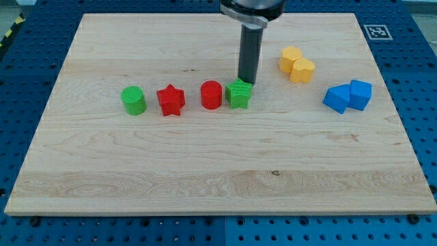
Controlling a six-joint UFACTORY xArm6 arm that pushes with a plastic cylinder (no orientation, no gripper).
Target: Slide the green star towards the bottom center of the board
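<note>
The green star (239, 94) lies on the wooden board (218, 178) a little above its middle, right next to a red cylinder (211, 95) on its left. My tip (245, 81) stands at the star's upper edge, touching or nearly touching it from the view's top. The rod rises straight up from there to the arm at the view's top.
A red star (171, 100) and a green cylinder (134, 100) lie in the same row to the view's left. Two yellow blocks (296, 65) sit together at the upper right. Two blue blocks (348, 96) sit together at the right.
</note>
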